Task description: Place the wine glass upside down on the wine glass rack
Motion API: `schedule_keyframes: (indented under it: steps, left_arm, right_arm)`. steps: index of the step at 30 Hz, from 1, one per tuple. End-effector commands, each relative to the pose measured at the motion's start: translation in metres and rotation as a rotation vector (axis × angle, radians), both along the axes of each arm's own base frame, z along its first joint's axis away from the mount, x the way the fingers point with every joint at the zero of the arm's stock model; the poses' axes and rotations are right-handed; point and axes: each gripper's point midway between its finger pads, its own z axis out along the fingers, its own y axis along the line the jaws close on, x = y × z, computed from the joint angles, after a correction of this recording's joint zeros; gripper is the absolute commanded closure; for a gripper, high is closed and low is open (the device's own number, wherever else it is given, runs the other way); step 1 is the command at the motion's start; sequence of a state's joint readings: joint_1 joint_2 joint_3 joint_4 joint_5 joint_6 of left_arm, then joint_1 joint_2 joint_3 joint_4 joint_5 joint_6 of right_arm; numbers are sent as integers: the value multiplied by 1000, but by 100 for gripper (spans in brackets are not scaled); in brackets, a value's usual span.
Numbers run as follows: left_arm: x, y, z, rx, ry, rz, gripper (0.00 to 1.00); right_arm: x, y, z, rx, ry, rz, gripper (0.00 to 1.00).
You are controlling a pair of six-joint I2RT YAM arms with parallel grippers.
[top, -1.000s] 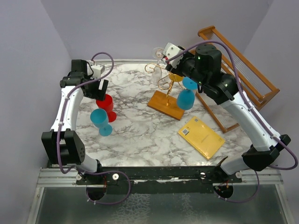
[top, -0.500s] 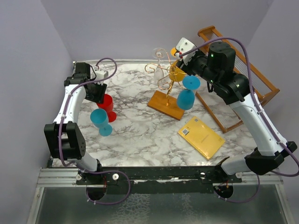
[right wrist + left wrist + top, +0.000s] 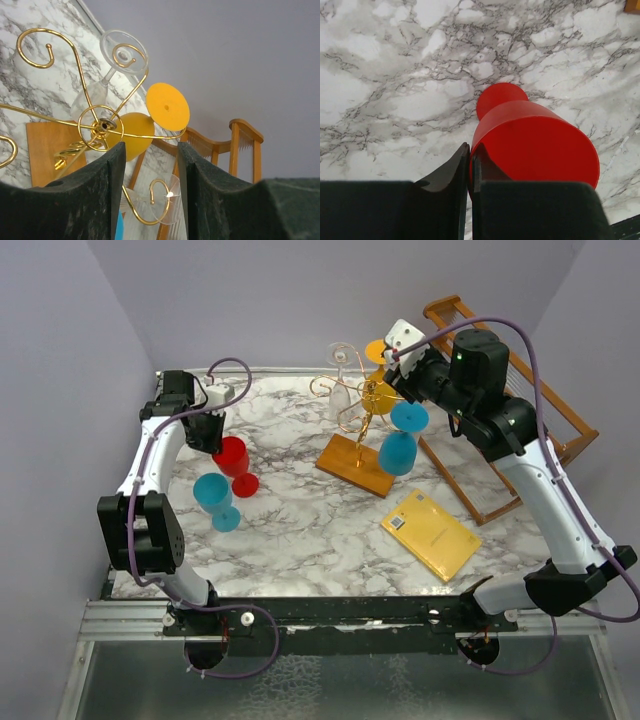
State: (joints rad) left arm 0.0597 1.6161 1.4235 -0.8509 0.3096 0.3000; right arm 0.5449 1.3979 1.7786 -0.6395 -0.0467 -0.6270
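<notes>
Glasses hang inverted on the wine glass rack [image 3: 357,430]. Our right gripper [image 3: 150,165], fingers parted and empty, has backed off toward two o'clock. Our left gripper [image 3: 470,165], pinching the red wine glass [image 3: 232,460], has shifted it slightly.

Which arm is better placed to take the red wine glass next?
Left. Its pincer is closed on the red wine glass rim already. The right pincer is open, far across by the gold wire rack.
</notes>
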Motion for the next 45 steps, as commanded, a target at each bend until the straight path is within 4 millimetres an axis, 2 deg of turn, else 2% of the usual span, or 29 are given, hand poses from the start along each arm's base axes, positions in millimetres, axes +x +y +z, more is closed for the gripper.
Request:
schedule_keyframes:
  steps: [1, 6, 10, 13, 18, 23, 29, 32, 35, 38, 45]
  left_arm:
    - [28, -12, 24, -84, -103, -6, 100]
    - [46, -14, 50, -106, -172, 9, 100]
    - [57, -17, 79, -134, -246, 23, 100]
    - [65, -21, 110, -165, -324, 33, 100]
    - [73, -27, 179, -231, -486, 60, 100]
    - [68, -36, 255, -326, -662, 76, 100]
    - [42, -60, 347, -545, -843, 42, 100]
    - [26, -77, 381, -684, -869, 0, 100]
    - [14, -96, 398, -781, -871, -50, 100]
    - [10, -110, 407, -798, -904, -78, 100]
    - [-1, -160, 413, -843, -895, -194, 100]
  right_arm:
    - [-8, -7, 9, 38, -3, 6, 53]
    - [-4, -19, 11, 47, -9, -25, 49]
    - [1, -36, 11, 60, -11, -76, 33]
    - [3, -50, 13, 86, -13, -115, 22]
    - [4, -73, 19, 141, -20, -177, 10]
    - [2, -87, 28, 179, -30, -205, 5]
    - [-7, -83, 44, 243, -30, -161, 3]
    - [-10, -73, 54, 300, -17, -110, 3]
    - [-14, -56, 62, 373, 18, -32, 4]
    - [-14, -38, 69, 446, 62, 43, 7]
    - [-8, -5, 72, 609, 188, 168, 12]
